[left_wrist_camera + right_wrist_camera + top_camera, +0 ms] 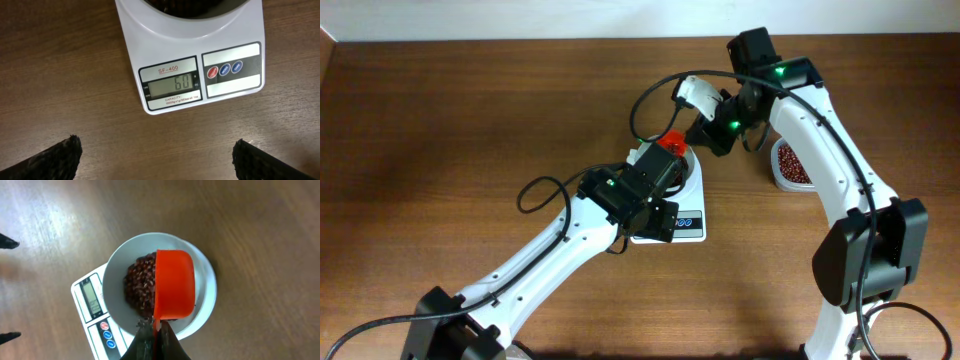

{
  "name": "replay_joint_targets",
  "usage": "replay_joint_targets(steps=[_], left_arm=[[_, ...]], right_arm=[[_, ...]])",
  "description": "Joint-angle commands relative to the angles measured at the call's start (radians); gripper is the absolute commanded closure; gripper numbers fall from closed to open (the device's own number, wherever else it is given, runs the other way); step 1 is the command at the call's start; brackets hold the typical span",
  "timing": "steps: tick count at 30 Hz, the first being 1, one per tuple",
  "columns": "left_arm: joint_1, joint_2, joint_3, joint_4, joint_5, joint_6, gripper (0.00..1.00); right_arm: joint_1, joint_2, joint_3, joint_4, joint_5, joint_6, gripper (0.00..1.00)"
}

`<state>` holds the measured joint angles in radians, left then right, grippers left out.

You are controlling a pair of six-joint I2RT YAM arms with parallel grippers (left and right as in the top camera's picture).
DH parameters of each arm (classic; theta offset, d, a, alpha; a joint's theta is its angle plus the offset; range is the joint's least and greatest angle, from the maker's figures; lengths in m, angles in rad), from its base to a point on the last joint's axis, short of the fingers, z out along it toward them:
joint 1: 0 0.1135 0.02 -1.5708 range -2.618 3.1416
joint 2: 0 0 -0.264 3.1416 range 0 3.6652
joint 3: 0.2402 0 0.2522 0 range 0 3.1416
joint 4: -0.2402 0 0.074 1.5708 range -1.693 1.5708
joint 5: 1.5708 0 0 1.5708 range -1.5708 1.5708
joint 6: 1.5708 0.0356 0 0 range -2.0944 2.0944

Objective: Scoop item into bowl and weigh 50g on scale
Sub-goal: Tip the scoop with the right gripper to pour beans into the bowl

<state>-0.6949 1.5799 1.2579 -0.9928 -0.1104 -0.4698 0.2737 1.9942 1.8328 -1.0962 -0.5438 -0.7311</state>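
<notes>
One heap of beans in the white bowl, centred on the scale for weighing; red scoop upturned over its twelve-o'clock side, handle clamped in the closed right hand; left hand spread wide, empty, poised at six o'clock of the display, likely to read it.

A brown wooden surface with fine, streaked grain filled nearly the whole overhead view. Along its far edge, from 11 to 1 o'clock, ran a pale strip, plain and evenly lit; whether it was wall or floor could not be told. In the right wrist view a soft whitish sheen lay on the wood toward 10 o'clock, while the wood toward 3 o'clock looked darker and warmer.
</notes>
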Motion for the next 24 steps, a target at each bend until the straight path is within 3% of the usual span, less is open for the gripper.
replay_joint_targets(steps=[1,16,18,24], left_arm=[[-0.003,-0.004,-0.01,0.001,-0.014,-0.015,0.01],[-0.003,-0.004,-0.01,0.001,-0.014,-0.015,0.01],[-0.003,-0.004,-0.01,0.001,-0.014,-0.015,0.01],[-0.003,-0.004,-0.01,0.001,-0.014,-0.015,0.01]], right_arm=[[0.008,-0.037,0.024,-0.035,-0.054,-0.06,0.96],[0.012,-0.037,0.024,-0.019,-0.001,-0.01,0.96],[0.016,-0.037,0.024,-0.042,-0.045,-0.106,0.96],[0.014,-0.037,0.024,-0.002,0.004,-0.036,0.96]])
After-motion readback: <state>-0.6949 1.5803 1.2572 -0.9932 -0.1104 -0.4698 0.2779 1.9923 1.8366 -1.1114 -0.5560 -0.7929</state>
